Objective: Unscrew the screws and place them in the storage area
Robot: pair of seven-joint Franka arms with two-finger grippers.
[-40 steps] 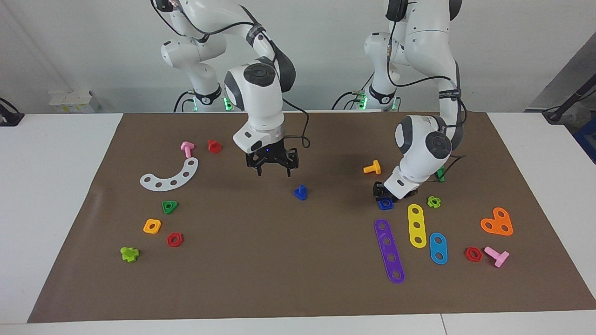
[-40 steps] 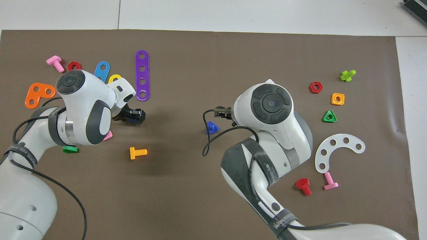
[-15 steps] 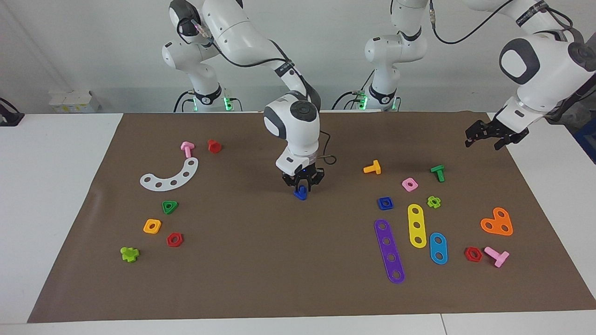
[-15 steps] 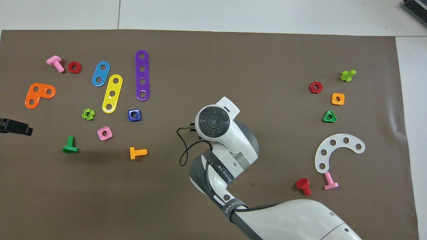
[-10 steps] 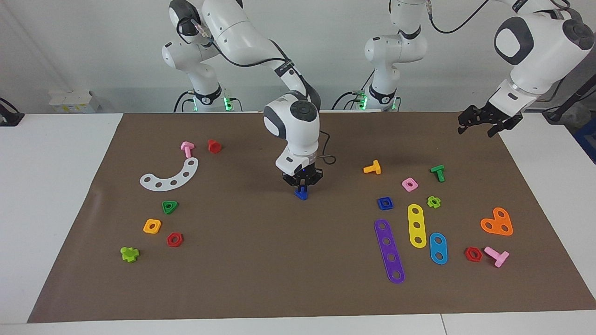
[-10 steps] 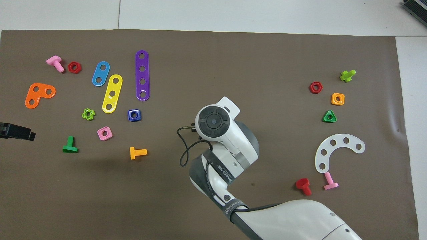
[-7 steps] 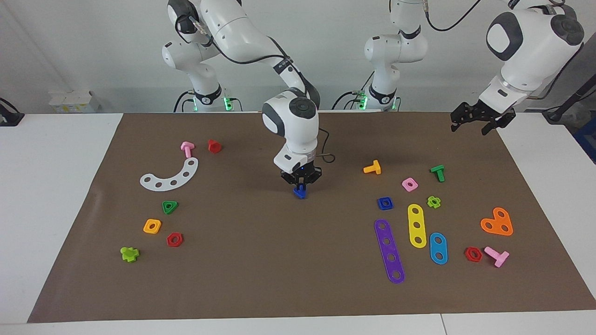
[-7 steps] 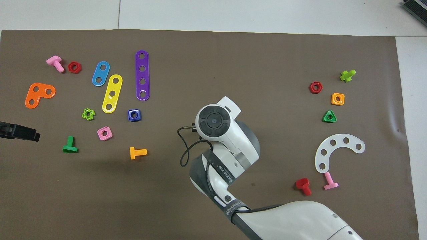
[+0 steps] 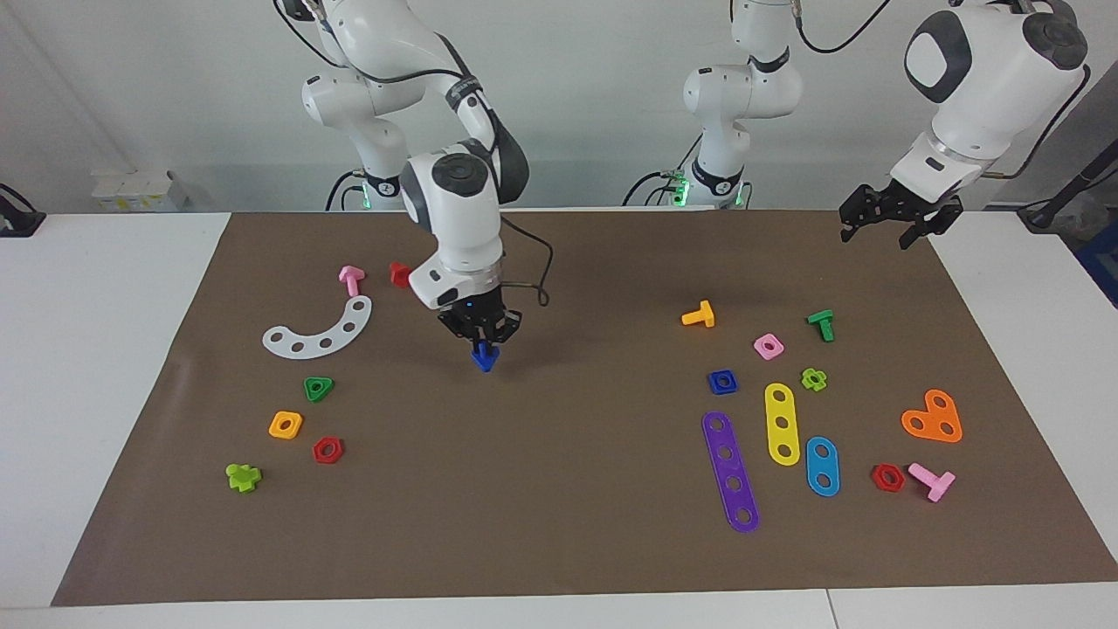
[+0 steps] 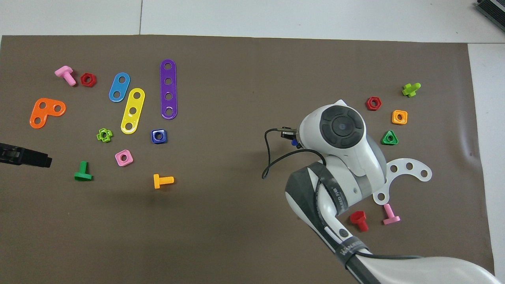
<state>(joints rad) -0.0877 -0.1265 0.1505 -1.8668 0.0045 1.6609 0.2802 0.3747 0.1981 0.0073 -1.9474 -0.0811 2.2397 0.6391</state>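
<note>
The dark-blue bolt (image 9: 482, 357) hangs head down in my right gripper (image 9: 481, 346), which is shut on its shaft and holds it a little above the brown mat (image 9: 559, 489). It is over the mat between the middle and the white curved plate (image 9: 319, 330). In the overhead view the right wrist hides the gripper and only a sliver of the bolt (image 10: 294, 142) shows. My left gripper (image 9: 889, 225) is open and empty, raised over the mat's edge at the left arm's end, and it also shows in the overhead view (image 10: 29, 157).
A blue square nut (image 9: 722, 381), coloured strips (image 9: 783, 423), an orange bolt (image 9: 699, 314) and other nuts and bolts lie toward the left arm's end. A green triangular nut (image 9: 319, 388), orange nut (image 9: 286, 425), red nut (image 9: 327, 450) and lime bolt (image 9: 243, 477) lie toward the right arm's end.
My right gripper came down on the blue bolt, shut on it, lifted it and carried it toward the right arm's end. My left arm rose from the blue nut to the mat's edge.
</note>
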